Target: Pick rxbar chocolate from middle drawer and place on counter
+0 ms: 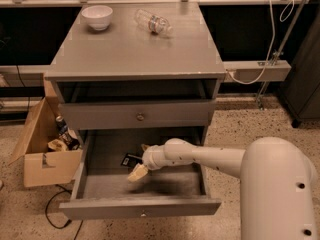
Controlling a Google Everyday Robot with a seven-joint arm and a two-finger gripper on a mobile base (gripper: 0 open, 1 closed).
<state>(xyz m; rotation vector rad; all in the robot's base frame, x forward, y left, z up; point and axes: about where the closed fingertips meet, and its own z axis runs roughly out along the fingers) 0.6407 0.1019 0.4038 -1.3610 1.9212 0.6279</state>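
Note:
The middle drawer [95, 181] is pulled open at the bottom of the grey cabinet. The rxbar chocolate [130, 160], a small black bar with a white patch, lies flat on the drawer floor near the back. My gripper [137, 172] reaches in from the right on a white arm and hangs inside the drawer just right of and in front of the bar, partly covering it. Whether it touches the bar I cannot tell. The counter [135, 49] is the grey cabinet top above.
A white bowl [97, 16] and a clear plastic bottle [153, 22] lying on its side sit at the back of the counter. A closed knobbed drawer front [140, 116] is above the open drawer. An open cardboard box [42, 149] with clutter stands on the floor at left.

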